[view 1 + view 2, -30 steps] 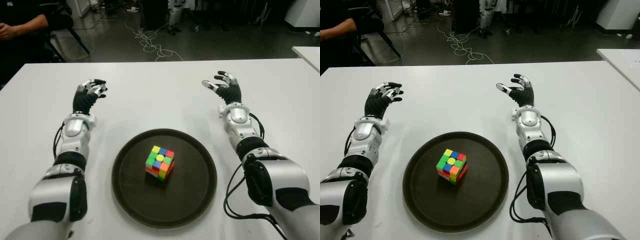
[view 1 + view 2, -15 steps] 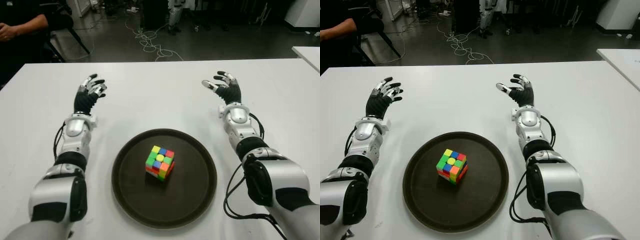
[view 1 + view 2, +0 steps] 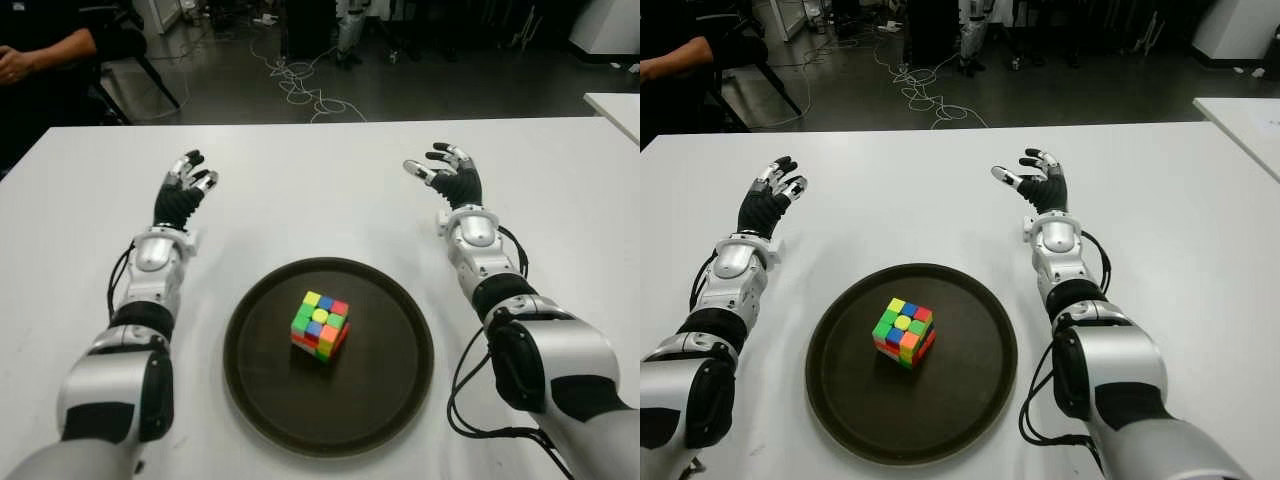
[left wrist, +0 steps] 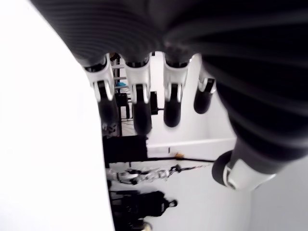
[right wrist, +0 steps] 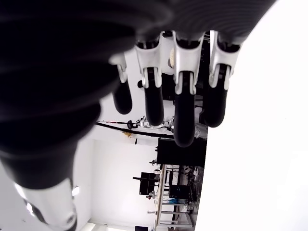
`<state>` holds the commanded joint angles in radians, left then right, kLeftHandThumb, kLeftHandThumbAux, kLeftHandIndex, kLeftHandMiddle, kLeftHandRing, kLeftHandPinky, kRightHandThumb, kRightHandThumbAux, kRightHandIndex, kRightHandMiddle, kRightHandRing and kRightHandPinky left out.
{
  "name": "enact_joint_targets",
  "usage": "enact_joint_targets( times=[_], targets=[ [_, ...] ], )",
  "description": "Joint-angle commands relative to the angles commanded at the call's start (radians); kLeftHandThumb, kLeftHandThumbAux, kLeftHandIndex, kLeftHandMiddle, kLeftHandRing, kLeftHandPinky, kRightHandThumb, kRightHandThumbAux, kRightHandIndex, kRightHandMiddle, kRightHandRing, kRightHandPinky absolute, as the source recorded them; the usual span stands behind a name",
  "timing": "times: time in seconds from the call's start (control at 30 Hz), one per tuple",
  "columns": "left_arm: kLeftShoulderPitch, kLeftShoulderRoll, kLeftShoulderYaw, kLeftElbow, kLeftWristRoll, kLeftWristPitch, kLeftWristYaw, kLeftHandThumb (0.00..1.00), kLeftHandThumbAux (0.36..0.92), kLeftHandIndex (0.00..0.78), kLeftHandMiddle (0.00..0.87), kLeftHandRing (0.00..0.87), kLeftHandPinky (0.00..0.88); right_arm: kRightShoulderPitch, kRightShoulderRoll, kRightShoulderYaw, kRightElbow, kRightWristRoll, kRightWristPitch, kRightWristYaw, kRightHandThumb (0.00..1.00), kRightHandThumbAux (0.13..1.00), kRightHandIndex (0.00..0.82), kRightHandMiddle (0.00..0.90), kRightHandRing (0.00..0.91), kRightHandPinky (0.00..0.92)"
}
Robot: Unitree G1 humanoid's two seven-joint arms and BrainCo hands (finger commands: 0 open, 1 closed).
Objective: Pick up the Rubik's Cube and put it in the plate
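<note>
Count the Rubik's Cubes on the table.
1. The multicoloured Rubik's Cube sits near the middle of the round dark plate, between the open left hand and right hand.

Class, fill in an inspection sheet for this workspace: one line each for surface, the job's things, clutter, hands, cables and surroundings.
Surface: white table, bare apart from the job's things and the arms.
Job's things: Rubik's Cube sits inside the dark round plate, near its middle; neither hand touches it.
Clutter: nothing seen.
Hands: left hand far-left of the plate, fingers spread, empty; right hand far-right of the plate, fingers spread, empty.
Cables: black cable loops beside the right forearm; loose cables on the floor beyond the table.
Surroundings: a seated person's arm at far left; second white table at far right.
</note>
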<state>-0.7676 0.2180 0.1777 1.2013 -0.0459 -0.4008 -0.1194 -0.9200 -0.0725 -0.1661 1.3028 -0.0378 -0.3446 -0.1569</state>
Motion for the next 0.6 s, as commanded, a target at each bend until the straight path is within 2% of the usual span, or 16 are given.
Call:
enact_joint_targets(
  times=[0.37, 0.6],
  targets=[
    [-0.006, 0.002, 0.005, 0.009, -0.007, 0.017, -0.027, 0.078, 0.602, 0.025, 0.059, 0.038, 0.048, 0.003, 0.0, 0.015, 0.001, -0.021, -0.01, -0.025, 0.0, 0.754, 0.278, 0.365, 0.421, 0.477],
    [-0.01, 0.001, 0.009, 0.013, -0.01, 0.024, -0.035, 0.041, 0.626, 0.014, 0.046, 0.032, 0.049, 0.004, 0.0, 0.019, 0.001, -0.033, -0.017, -0.035, 0.0, 0.746, 0.304, 0.385, 0.443, 0.491]
  ],
)
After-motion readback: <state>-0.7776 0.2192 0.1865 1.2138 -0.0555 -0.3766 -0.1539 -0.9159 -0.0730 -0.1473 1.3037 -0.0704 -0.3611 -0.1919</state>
